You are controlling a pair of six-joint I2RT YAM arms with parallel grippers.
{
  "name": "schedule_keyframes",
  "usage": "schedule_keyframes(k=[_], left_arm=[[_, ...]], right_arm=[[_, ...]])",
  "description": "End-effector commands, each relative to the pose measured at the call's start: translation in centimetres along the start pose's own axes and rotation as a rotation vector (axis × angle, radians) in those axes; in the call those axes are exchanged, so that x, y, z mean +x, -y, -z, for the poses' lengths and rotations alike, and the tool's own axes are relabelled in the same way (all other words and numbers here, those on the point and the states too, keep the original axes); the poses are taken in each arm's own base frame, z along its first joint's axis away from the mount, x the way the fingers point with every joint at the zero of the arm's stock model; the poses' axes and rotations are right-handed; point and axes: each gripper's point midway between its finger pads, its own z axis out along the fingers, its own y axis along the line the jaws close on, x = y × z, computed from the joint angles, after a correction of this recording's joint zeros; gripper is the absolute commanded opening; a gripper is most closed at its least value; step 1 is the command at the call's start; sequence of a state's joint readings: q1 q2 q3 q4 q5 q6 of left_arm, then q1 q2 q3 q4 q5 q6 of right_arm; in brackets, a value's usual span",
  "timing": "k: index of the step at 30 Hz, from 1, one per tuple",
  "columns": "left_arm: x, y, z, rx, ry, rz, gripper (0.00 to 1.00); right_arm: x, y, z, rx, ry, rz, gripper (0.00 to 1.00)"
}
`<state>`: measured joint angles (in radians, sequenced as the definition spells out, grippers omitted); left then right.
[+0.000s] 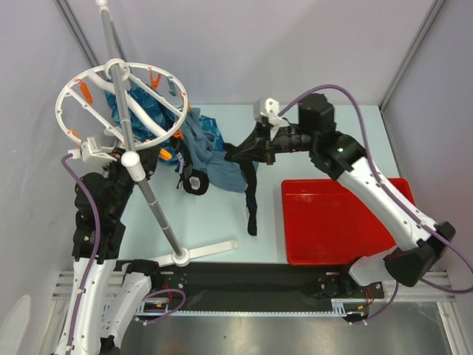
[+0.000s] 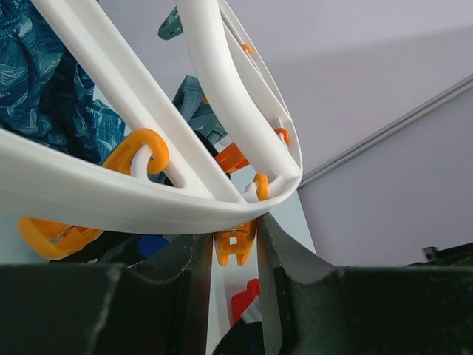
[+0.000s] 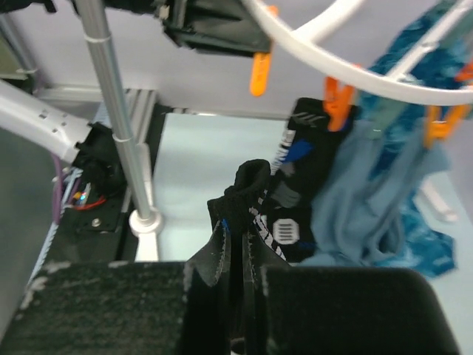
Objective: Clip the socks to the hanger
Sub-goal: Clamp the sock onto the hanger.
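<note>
Tray [image 1: 332,222]: red, on the table [image 1: 214,222] at 4 o'clock. My right arm crosses above its far corner.

Right claw [image 3: 236,251]: pinched narrow on the held sock [image 3: 247,181], cuff standing above the fingers. From the top view, this sock hangs down from the claw at table centre. Its toe is just beside the tray's left edge.

Left claw [image 2: 233,229]: narrow, closed on an orange clip [image 2: 235,250] that hangs under the hanger [image 1: 60,103] rim.

Hung sock [image 1: 196,181]: below the hanger's 4 o'clock side, under an orange clip, beside the grey-blue cloth [image 1: 214,159]. Patterned blue cloths [image 1: 140,111] hang inside the ring.

Edges:
- The hanger ring sits at 10 o'clock, over the table's left edge and near the left wall.
- The pole [image 1: 151,196] is tilted, its foot near the table's near edge at 7 o'clock.
- The held sock hangs between the hung sock and the tray.
</note>
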<state>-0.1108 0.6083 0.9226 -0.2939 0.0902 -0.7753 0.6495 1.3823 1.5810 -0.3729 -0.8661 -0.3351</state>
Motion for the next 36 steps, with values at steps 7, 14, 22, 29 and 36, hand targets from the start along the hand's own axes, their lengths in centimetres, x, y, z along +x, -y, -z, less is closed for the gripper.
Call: schedule_keyframes(k=[7,14,22,29,36], left_arm=[[0.6,0.8,0.3,0.032,-0.033,0.049,0.0],[0.7,0.8,0.3,0.034,-0.034,0.065,0.0],[0.7,0.8,0.3,0.028,-0.033,0.086,0.0],[0.7,1.0,0.4,0.035,-0.034,0.082,0.0],[0.4,1.0,0.7,0.029,-0.023,0.074,0.0]], right_arm=[[2.8,-0.5,-9.0,-0.101,0.0,-0.024,0.0],[3.9,0.3,-13.2,0.002,0.026,-0.047,0.0],[2.4,-0.2,-15.0,0.039,0.095,-0.004,0.0],[2.4,0.0,-15.5,0.043,0.097,-0.004,0.0],[3.7,0.0,-15.7,0.036,0.042,-0.005,0.0]])
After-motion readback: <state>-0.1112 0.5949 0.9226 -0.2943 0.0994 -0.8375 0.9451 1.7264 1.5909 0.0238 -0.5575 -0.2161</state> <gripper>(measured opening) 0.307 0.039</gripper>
